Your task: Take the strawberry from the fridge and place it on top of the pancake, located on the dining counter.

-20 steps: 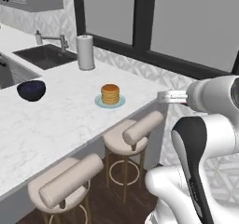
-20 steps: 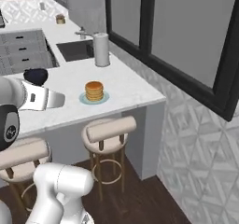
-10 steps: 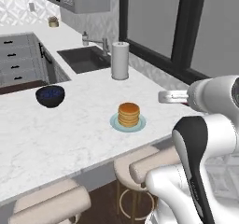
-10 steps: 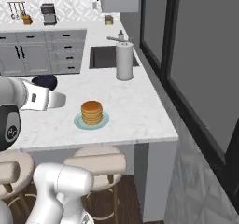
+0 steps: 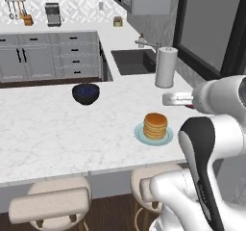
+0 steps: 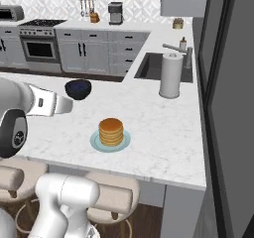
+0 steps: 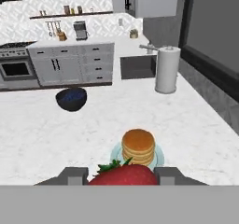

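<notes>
A red strawberry (image 7: 123, 175) with green leaves sits between my gripper's (image 7: 121, 176) two dark fingertips (image 7: 74, 174), which are shut on it. Just beyond it in the hand view is the pancake (image 7: 138, 146), a short golden-brown stack on a pale blue-green plate (image 7: 160, 155). The stack (image 5: 155, 125) stands on the white marble dining counter (image 5: 48, 129) near its front edge, also seen from the right (image 6: 110, 131). In the base views my hand hovers above the counter, short of the plate and higher than the stack. The fridge is out of view.
A dark blue bowl (image 5: 86, 93) sits on the counter behind and left of the plate. A white paper towel roll (image 5: 165, 67) stands by the sink (image 5: 132, 61) and faucet. Beige stools (image 5: 53, 203) tuck under the counter edge. Dark window frames run along the right.
The whole scene has shifted as the base drove, swinging round the counter's end, so the pancake now sits close and in front. The gripper stays shut on the strawberry.
</notes>
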Robot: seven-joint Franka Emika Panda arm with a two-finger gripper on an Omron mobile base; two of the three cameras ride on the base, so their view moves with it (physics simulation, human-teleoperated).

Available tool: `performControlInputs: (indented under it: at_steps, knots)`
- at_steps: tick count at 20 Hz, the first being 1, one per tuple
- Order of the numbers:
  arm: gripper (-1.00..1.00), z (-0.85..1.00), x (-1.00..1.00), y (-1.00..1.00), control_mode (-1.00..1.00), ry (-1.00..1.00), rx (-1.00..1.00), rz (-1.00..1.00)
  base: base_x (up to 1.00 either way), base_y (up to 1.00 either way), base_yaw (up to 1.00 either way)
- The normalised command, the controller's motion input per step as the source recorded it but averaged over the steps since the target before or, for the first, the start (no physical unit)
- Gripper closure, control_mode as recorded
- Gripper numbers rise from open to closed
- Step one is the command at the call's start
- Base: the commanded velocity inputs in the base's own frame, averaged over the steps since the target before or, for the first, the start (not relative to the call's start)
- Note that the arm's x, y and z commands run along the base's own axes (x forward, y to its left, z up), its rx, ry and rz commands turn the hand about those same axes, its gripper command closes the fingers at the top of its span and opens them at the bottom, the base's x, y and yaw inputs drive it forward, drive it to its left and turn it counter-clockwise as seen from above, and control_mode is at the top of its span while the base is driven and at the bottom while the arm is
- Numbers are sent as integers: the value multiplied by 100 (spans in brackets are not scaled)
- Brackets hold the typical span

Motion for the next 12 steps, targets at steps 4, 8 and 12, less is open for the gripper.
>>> performControlInputs:
  at_steps: [4, 8, 12]
  knots:
    - [100, -11, 100, -56, -100, 64, 18, 15, 0, 0, 0]
    - [100, -57, 100, -13, -100, 92, 7, 5, 0, 0, 0]
    - [100, -62, 57, 1, -100, 49, 0, 0, 0, 0, 0]
